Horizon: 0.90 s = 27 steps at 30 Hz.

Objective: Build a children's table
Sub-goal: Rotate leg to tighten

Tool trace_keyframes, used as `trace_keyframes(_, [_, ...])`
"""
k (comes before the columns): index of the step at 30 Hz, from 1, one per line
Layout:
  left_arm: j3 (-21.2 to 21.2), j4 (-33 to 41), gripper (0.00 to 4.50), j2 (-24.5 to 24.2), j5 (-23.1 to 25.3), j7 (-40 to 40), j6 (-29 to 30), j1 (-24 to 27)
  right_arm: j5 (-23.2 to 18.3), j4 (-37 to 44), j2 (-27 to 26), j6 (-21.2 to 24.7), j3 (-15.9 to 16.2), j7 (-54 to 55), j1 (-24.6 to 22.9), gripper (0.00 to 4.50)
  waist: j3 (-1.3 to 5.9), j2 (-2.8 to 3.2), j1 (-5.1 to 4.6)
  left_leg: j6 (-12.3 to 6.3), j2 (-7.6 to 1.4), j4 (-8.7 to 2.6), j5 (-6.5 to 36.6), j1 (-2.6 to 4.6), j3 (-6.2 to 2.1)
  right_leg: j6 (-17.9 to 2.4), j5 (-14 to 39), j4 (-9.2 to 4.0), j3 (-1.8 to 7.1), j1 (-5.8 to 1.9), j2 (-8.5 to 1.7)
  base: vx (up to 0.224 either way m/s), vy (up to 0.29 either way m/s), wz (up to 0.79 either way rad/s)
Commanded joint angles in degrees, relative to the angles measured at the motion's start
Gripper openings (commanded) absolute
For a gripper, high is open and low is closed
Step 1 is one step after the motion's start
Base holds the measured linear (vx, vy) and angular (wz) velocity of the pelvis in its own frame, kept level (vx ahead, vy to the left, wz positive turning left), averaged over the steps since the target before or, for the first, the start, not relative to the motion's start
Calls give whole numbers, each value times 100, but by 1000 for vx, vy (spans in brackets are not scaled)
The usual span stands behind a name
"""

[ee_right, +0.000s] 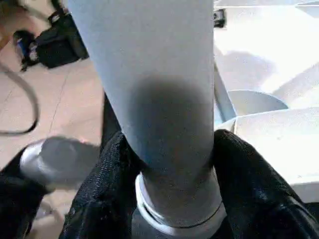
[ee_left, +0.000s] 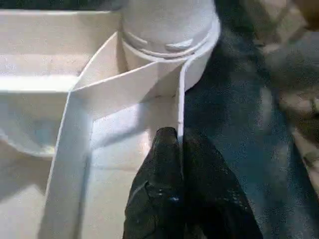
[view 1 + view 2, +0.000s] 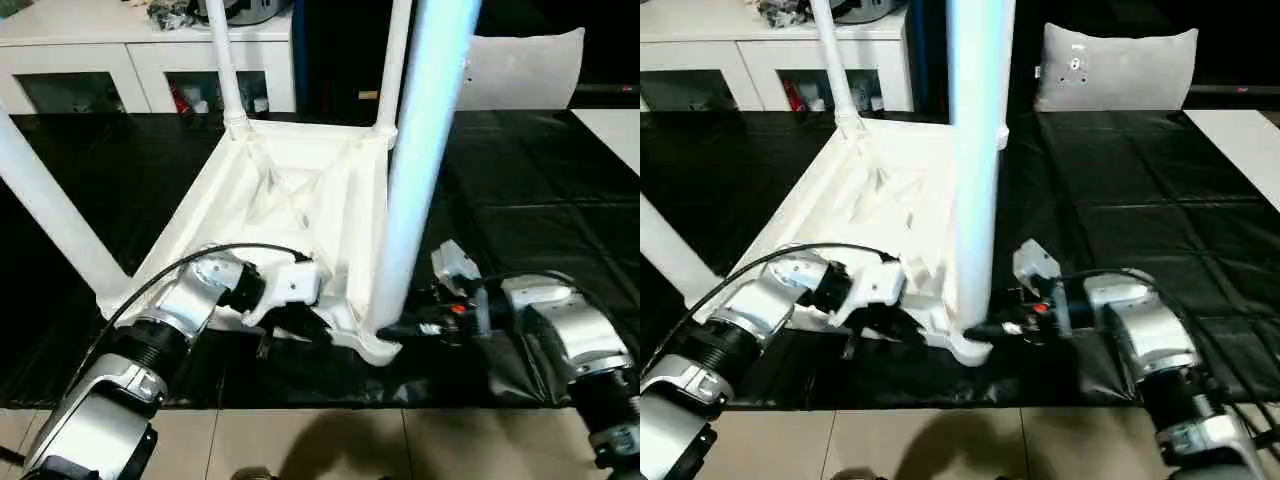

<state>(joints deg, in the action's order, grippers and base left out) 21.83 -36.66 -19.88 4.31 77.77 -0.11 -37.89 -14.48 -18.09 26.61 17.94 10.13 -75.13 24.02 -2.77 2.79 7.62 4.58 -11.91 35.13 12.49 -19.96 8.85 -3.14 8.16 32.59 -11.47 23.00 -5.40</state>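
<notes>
The children's table lies upside down on the black cover: its white ribbed top [image 3: 300,190] faces up, with four white legs rising from the corner sockets. The near right leg [image 3: 425,150] stands tall in front of the camera. My left gripper [image 2: 179,137] is shut on the top's thin rim wall just beside that leg's socket [image 2: 169,35]. My right gripper [image 1: 172,149] reaches in from the right at the leg's base, its black fingers [image 1: 249,174] pressed against both sides of the tube just above the collar.
A white cabinet [image 3: 150,60] with glass doors stands behind the black work surface [image 3: 520,200], and a pale cushion [image 3: 1115,65] lies at the back right. Tiled floor [image 3: 330,440] begins just past the near edge. A black cable [image 3: 150,285] loops over my left forearm.
</notes>
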Motion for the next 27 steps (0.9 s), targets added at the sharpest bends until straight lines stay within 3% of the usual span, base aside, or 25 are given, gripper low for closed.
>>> trace_keyframes(1, [-81,119,0,311,-96,-452,265,-110,109,19,-295,240,69,646,-63,194,399,-124,-69,-309,-109,-369,759,7,31,120,2765,-571,326,-345,-396,0,0,0])
trace_keyframes(4, [-217,278,0,538,-161,-850,730,-103,291,-205,-726,499,-110,1660,16,194,355,-102,-234,-221,-80,-354,1094,30,12,389,3239,-707,196,-341,-369,0,0,0])
trace_keyframes(6, [-333,377,0,801,-217,-1238,1115,-116,362,-501,-1106,684,-297,2470,161,194,367,-94,-389,-189,-94,-347,1275,-20,-33,559,3253,-748,103,-416,-365,0,0,0])
trace_keyframes(7, [-381,407,0,902,-228,-1380,1251,-123,400,-590,-1229,754,-354,2756,211,193,358,-64,-503,-166,-127,-353,1433,-22,-74,591,3234,-781,59,-420,-360,0,0,0])
trace_keyframes(8, [-426,401,0,1040,-227,-1573,1387,-146,414,-752,-1398,821,-453,3121,304,193,345,-14,-629,-166,-195,-380,1730,22,-119,555,3213,-810,13,-446,-368,0,0,0])
trace_keyframes(9, [-483,363,0,1235,-212,-1864,1570,-191,458,-994,-1637,843,-588,3640,447,193,339,45,-749,-184,-341,-468,2144,-11,-206,476,3013,-711,27,-524,-385,0,0,0])
trace_keyframes(10, [-502,304,0,1319,-190,-2013,1619,-226,513,-1125,-1726,792,-614,3846,525,193,338,61,-800,-180,-427,-531,2358,-32,-251,433,2823,-607,85,-561,-390,0,0,0])
trace_keyframes(11, [-533,200,0,1415,-148,-2232,1629,-274,549,-1275,-1828,744,-663,4081,614,193,343,61,-848,-159,-522,-640,2663,-32,-308,286,2403,-412,249,-579,-418,0,0,0])
trace_keyframes(12, [-578,69,0,1556,-97,-2528,1643,-340,587,-1491,-1996,686,-788,4505,758,193,321,-29,-922,-103,-318,-530,2629,28,-209,214,2710,-581,270,-460,-462,0,0,0])
trace_keyframes(13, [-588,40,0,1591,-87,-2596,1649,-355,598,-1549,-2040,675,-826,4631,798,193,302,-74,-952,-74,-121,-395,2434,86,-123,274,3213,-743,175,-376,-463,0,0,0])
trace_keyframes(14, [-600,34,0,1642,-72,-2693,1690,-364,623,-1605,-2114,679,-893,4832,844,193,303,-99,-972,-132,132,-187,1917,155,-2,476,3888,-928,-20,-313,-488,0,0,0])
trace_keyframes(15, [-659,-4,0,1745,-65,-2916,1703,-401,618,-1720,-2212,642,-1018,5144,924,193,305,-67,-1022,-254,104,-207,1753,75,-18,616,3907,-954,-83,-375,-464,0,0,0])
trace_keyframes(16, [-702,-17,0,1844,-78,-3063,1715,-426,573,-1803,-2305,604,-1144,5392,983,193,321,-44,-1055,-258,58,-226,1752,52,-44,649,3797,-954,-105,-397,-433,0,0,0])
trace_keyframes(18, [-763,29,0,1992,-75,-3269,1765,-434,594,-1878,-2420,540,-1274,5676,1032,193,356,-3,-1108,-253,-87,-305,1851,32,-136,586,3305,-889,-64,-444,-407,0,0,0])
trace_keyframes(19, [-772,65,0,2023,-60,-3303,1798,-424,632,-1895,-2441,509,-1283,5730,1041,193,364,3,-1141,-278,-165,-370,1881,-40,-193,486,2988,-796,-5,-491,-410,0,0,0])
trace_keyframes(22, [-672,88,0,1920,66,-3249,1713,-394,612,-1815,-2399,227,-1282,5558,975,193,382,-20,-1178,-303,-121,-377,1700,-81,-181,221,2728,-742,82,-493,-463,0,0,0])
trace_keyframes(23, [-632,56,0,1859,108,-3230,1648,-394,611,-1759,-2363,125,-1271,5467,945,228,386,-34,-1162,-338,-95,-372,1551,-67,-159,104,2664,-736,115,-472,-470,0,0,0])
trace_keyframes(25, [-582,7,0,1747,157,-3164,1488,-384,597,-1590,-2263,11,-1242,5267,855,249,401,-34,-1126,-413,-83,-369,1323,-84,-141,-56,2490,-702,153,-482,-474,0,0,0])
trace_keyframes(27, [-548,-46,0,1617,204,-3069,1313,-374,582,-1333,-2085,-73,-1180,4976,710,269,423,-45,-1045,-536,-126,-380,997,-106,-151,-235,2046,-616,211,-502,-461,0,0,0])
